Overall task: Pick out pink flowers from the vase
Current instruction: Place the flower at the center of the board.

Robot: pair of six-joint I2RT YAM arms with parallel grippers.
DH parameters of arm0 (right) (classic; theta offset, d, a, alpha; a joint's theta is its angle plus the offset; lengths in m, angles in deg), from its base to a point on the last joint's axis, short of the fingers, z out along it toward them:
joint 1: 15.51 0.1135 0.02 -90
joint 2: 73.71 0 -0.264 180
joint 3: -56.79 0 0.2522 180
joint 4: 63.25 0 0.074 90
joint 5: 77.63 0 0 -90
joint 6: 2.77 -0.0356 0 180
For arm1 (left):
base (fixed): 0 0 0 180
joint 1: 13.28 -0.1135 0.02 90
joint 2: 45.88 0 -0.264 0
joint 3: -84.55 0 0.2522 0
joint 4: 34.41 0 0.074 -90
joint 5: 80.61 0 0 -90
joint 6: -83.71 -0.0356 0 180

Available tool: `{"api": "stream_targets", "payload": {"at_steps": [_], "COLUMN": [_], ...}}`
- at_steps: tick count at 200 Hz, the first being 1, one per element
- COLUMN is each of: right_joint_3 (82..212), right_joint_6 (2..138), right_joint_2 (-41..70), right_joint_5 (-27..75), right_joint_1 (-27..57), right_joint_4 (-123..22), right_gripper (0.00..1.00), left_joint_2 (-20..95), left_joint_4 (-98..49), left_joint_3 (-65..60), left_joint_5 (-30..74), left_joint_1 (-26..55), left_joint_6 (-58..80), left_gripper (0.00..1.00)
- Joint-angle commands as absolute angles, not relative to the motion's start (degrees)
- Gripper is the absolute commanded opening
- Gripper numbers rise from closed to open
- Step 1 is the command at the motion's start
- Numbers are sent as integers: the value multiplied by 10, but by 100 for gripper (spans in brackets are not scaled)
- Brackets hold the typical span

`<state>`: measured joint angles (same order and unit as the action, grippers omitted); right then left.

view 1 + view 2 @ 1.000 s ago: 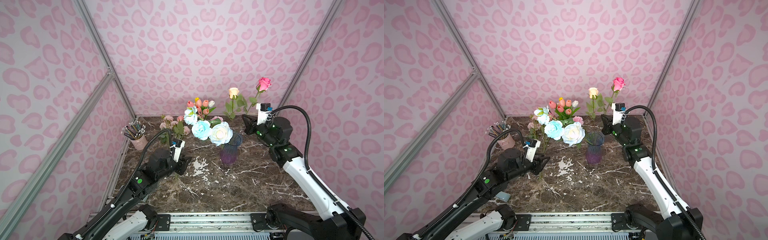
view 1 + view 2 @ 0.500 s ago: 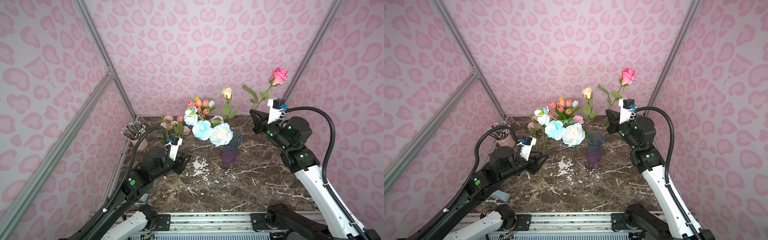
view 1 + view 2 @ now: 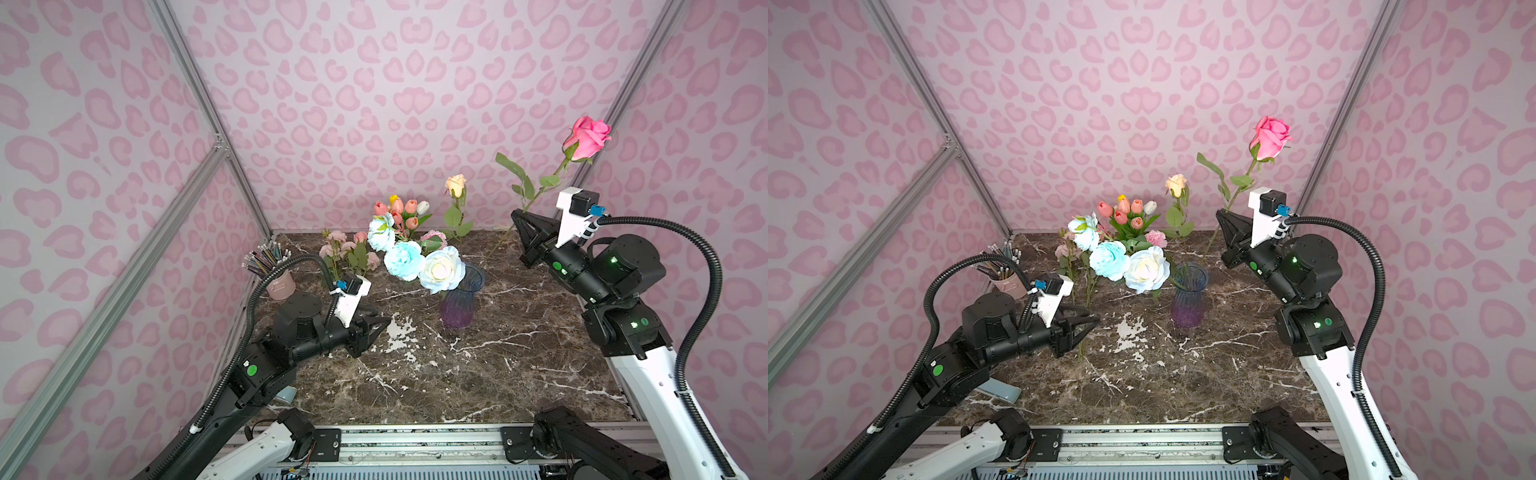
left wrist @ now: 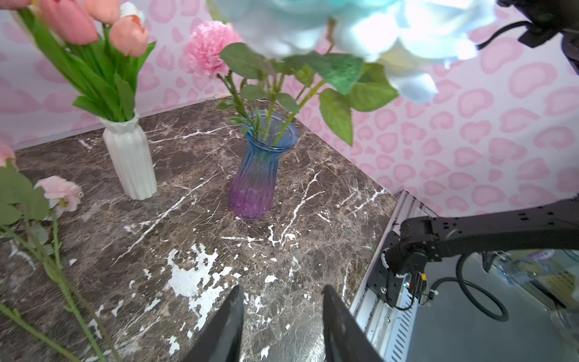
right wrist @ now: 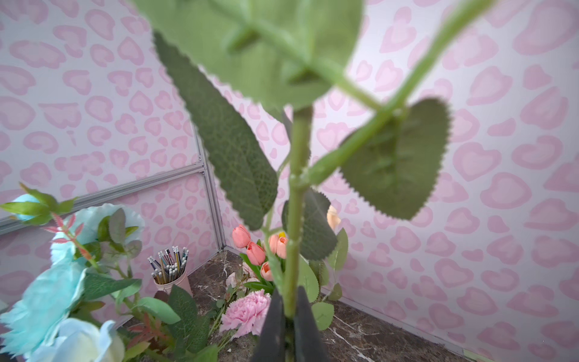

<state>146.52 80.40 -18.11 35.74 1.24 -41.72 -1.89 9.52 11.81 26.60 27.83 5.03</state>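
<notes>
My right gripper (image 3: pixel 517 216) (image 3: pixel 1222 216) (image 5: pixel 289 313) is shut on the green stem of a magenta rose (image 3: pixel 589 138) (image 3: pixel 1271 137). It holds the rose high at the back right, and the stem's lower end hangs clear of the vase. The blue-to-purple glass vase (image 3: pixel 459 303) (image 3: pixel 1188 299) (image 4: pixel 257 175) stands mid-table. It holds a ruffled pink flower (image 4: pixel 208 51) (image 5: pixel 247 310), light blue peonies (image 3: pixel 401 259) and a white rose (image 3: pixel 441 269). My left gripper (image 3: pixel 384 324) (image 3: pixel 1094 322) (image 4: pixel 282 294) is open and empty, high over the table left of the vase.
Pale pink flowers (image 3: pixel 347 249) (image 4: pixel 61 191) lie on the marble by my left gripper. A white vase (image 4: pixel 130 156) with salmon tulips (image 3: pixel 401 210) stands at the back, a peach rose (image 3: pixel 456 185) beside it. A pencil cup (image 3: pixel 279 282) sits at the far left.
My right gripper has risen and swung right with the magenta rose, drawing it away from the other flowers. My left arm has pulled back slightly, its jaws still open.
</notes>
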Motion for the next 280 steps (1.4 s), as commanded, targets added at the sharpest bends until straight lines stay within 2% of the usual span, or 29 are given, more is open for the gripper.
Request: {"api": "stream_targets", "payload": {"at_steps": [1,44,95,149,173,192,236,280], "right_joint_3": [1475,1473,1471,1506,1518,1516,1471,1436], "right_joint_6": [823,848,881,930,936,929,907,888], "right_joint_2": [-192,-225,-241,-210,-187,-176,-161,-146], "right_joint_5": [370,401,493,437,406,397,412,423], "right_joint_1": [25,34,68,241,317,348,359,367], "right_joint_4": [-373,-302,-284,-262,-264,-286,-370,-452], "right_gripper": [0,0,0,0,0,0,0,0], "left_joint_2": [-21,-33,-26,-21,-17,-14,-3,1], "left_joint_4": [97,95,69,94,84,72,45,-72], "left_joint_3": [106,101,99,62,62,63,60,113], "left_joint_5": [306,341,366,313,334,366,418,424], "left_joint_1": [284,296,299,299,300,300,300,300], "left_joint_6": [5,-43,-63,-83,-84,-88,-125,-143], "left_gripper": [42,43,47,50,52,54,54,55]}}
